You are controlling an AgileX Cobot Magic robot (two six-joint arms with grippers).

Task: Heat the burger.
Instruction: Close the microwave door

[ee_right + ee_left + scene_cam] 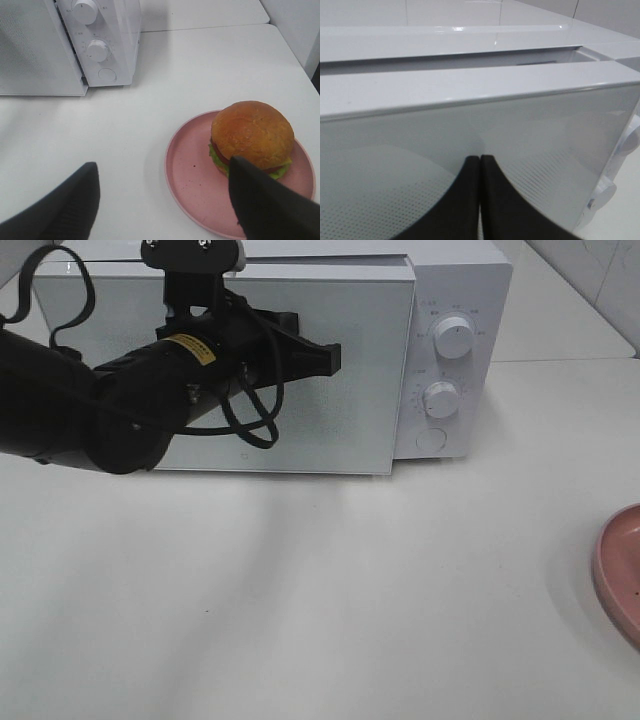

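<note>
My left black gripper (480, 200) is sitting with its two fingers pressed flat together, nothing between them, just in front of the pale grey glass door (300, 380) of the boxy white microwave (455, 360). In the left wrist view the door's top edge is standing slightly off the cabinet, with a dark gap showing behind it. The fine dot mesh in the glass is showing on both sides of my fingertips.

My right black gripper (162, 200) is hanging over the white tabletop (200, 65) with its fingers spread wide, gripping nothing. The round burger (252, 134), with golden-brown bun, green lettuce and red tomato at its edge, is sitting on the round pink plate (192, 172), off to the microwave's right and well apart from it.

Two white round knobs (454, 338) are stacked on the control panel above a round button (431, 439). Small grey markings ring the knobs; they are too small to read. A yellow label (190, 350) on my left arm is also illegible.
</note>
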